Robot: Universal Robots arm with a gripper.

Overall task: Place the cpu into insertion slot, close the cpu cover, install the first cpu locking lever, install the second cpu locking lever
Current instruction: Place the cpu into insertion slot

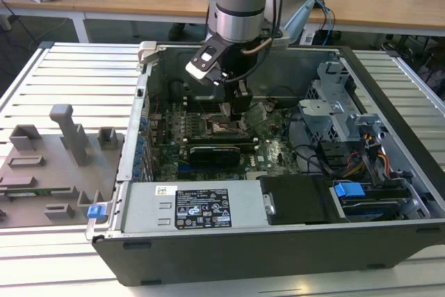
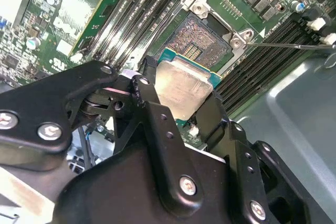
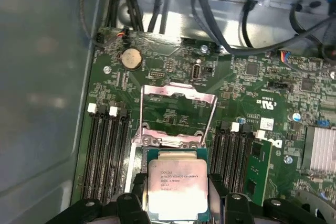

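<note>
A pale slatted table carries two things. An open computer case lies on its side across the middle and the exterior view's right. A grey fixture plate with upright holders lies just beside it, on the exterior view's left.

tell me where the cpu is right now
In both wrist views the cpu is gripped in the claw, right by the open insertion slot, not yet seated, with memory slots on either side.

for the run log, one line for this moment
gripper: shut on cpu | cpu: at insertion slot, not seated | cpu cover: open
</note>
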